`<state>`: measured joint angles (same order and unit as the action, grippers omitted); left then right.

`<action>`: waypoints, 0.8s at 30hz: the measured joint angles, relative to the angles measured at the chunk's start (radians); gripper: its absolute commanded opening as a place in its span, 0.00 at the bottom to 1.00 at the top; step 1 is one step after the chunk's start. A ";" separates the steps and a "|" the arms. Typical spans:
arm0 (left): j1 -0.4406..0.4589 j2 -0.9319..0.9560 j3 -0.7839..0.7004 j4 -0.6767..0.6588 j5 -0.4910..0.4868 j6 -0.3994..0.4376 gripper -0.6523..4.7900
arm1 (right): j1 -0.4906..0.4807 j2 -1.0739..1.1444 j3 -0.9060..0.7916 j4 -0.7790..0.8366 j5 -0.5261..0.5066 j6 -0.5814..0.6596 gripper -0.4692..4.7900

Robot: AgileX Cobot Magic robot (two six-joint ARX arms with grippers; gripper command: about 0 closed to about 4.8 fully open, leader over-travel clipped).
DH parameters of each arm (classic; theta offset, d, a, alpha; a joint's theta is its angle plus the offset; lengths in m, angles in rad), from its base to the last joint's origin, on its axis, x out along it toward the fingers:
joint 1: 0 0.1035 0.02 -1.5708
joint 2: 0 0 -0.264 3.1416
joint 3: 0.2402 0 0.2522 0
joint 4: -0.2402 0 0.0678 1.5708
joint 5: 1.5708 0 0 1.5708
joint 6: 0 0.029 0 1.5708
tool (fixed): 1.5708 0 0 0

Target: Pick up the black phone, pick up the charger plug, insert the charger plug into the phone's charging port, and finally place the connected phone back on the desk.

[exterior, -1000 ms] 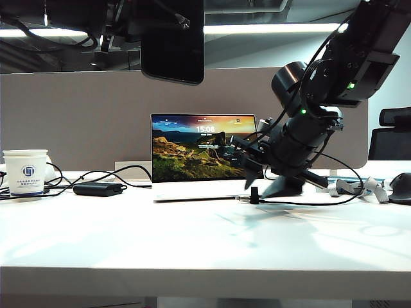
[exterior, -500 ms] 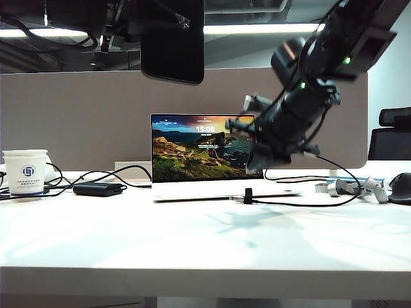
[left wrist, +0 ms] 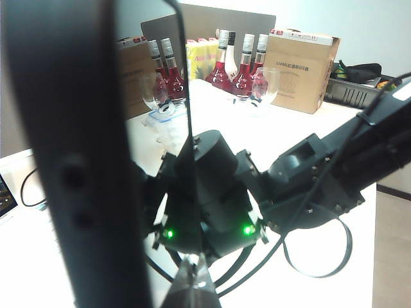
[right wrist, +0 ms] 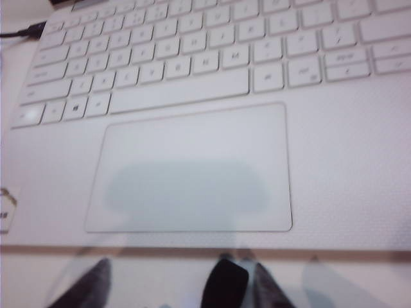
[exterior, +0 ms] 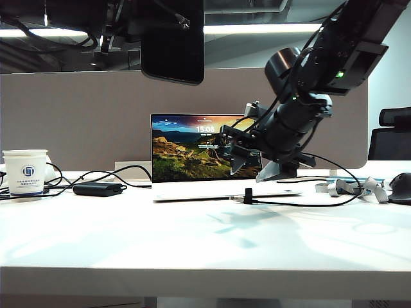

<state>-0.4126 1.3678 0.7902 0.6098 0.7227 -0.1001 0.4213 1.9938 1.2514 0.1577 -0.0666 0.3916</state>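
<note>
Black phone up in the air at about 11 o'clock in the exterior view, well clear of the desk. Same phone edge-on and huge in the left wrist view. Left gripper somewhere in the dark clutter right above it, fingers not really visible, but clamped shut on the phone by the look of how it hangs there. So the phone pickup looks done.

Charger plug standing on the desk at about 4 o'clock from centre, just in front of the laptop, cable trailing off toward 3 o'clock. Right gripper hovering right above it, tilted down, jaws spread apart and nothing between them. Right wrist view only blurry: dark fingertips over the desk just in front of the laptop, black plug in shot at the bottom.

Step in hand, best guess: grabbing the plug. Next move probably needs a drop straight down around that little plug and a clean pinch on its body, metal tip left free for the port. Small target, easy to knock over.

Readable stuff: "15:08" on the laptop lock screen. Blue round logo on the paper cup at 9 o'clock, text under it too small to read. Matte power brick beside the cup, no label visible. Print on the cardboard box in the left wrist view, too small to make out.
</note>
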 measured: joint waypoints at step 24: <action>0.000 0.000 0.000 0.000 0.000 -0.005 0.11 | 0.011 0.023 0.000 -0.114 0.030 -0.215 0.09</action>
<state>-0.4122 1.3674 0.7902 0.6102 0.7227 -0.1055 0.4328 2.0171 1.2518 0.0441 -0.0368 0.1768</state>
